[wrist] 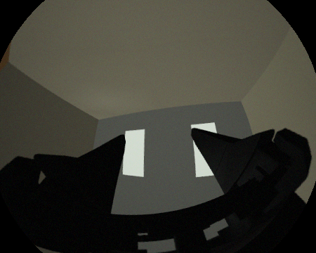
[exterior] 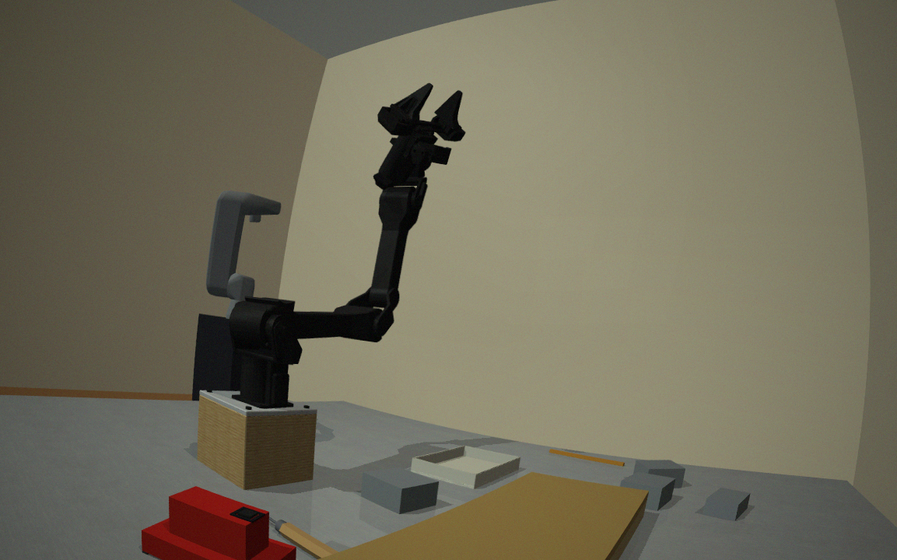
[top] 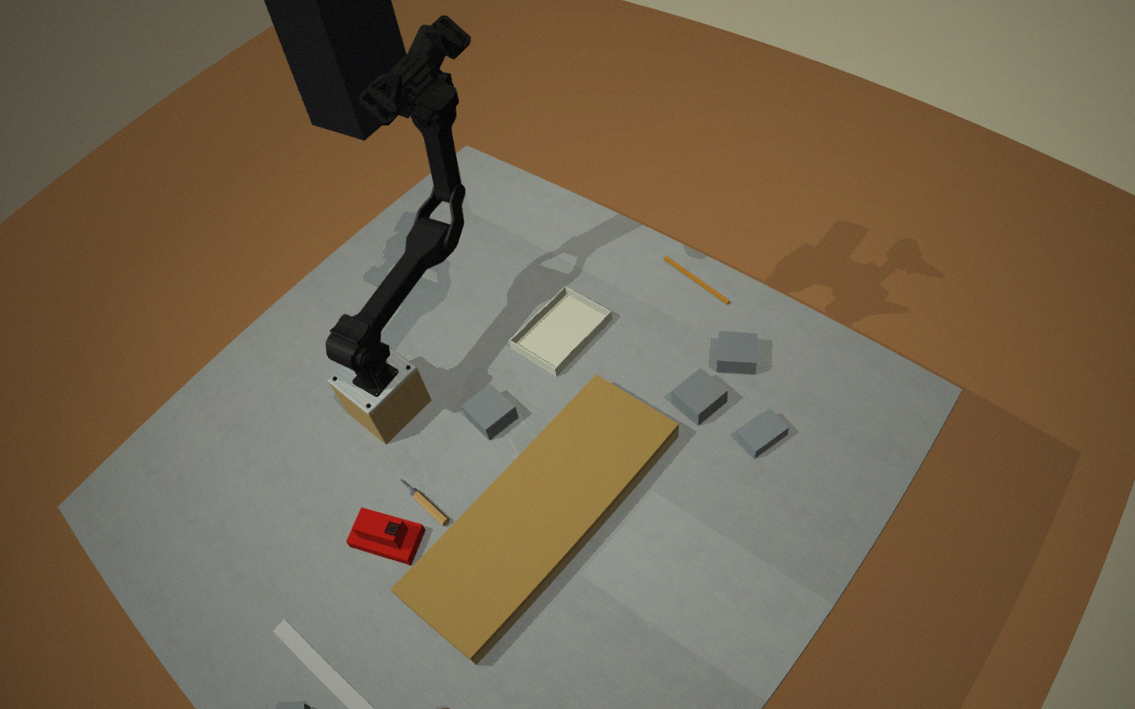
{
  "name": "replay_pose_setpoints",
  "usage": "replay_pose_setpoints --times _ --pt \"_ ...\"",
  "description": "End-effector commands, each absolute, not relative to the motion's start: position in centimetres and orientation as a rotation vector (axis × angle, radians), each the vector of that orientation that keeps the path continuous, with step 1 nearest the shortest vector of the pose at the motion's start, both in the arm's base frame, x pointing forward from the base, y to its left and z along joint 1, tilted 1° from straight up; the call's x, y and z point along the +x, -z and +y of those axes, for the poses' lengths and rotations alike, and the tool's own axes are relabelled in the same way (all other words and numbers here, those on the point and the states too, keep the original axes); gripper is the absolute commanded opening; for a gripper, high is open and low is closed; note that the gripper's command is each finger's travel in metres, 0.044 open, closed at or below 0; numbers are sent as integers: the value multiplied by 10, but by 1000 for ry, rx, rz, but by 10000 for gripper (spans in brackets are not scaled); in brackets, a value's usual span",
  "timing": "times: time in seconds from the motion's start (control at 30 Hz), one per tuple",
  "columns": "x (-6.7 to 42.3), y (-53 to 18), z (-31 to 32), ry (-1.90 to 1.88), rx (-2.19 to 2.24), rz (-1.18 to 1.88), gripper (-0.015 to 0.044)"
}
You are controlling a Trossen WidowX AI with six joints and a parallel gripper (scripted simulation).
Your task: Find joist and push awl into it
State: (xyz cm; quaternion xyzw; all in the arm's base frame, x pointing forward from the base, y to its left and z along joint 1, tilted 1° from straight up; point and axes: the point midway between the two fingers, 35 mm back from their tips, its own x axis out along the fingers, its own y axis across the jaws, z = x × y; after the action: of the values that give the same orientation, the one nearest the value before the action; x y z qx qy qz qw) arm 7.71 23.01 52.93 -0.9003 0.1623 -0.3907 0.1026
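The end effector (exterior: 432, 104) points upward, jaws spread wide and holding nothing (high above the counter (top: 201, 493)); the red stud finder (top: 384, 534) lies beside the awl (top: 423, 501).

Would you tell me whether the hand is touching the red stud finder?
Apart. The exterior view shows the hand raised high, open, far above the stud finder.

A bare workshop room: plain beige walls (exterior: 646, 243), a grey worktop (top: 201, 493) bearing a wooden panel (top: 535, 511), loose grey blocks (top: 699, 394).
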Motion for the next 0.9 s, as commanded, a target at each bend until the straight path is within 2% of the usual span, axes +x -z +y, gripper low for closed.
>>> replay_pose_setpoints --times 0.0,0.17,0.47,0.87 --pt "77 -530 229 1152 -2654 479 426" --pt "74 -543 188 1110 -2526 477 440" --pt "77 -557 45 945 -2131 518 440" --pt "114 -487 -143 656 -1582 616 440"
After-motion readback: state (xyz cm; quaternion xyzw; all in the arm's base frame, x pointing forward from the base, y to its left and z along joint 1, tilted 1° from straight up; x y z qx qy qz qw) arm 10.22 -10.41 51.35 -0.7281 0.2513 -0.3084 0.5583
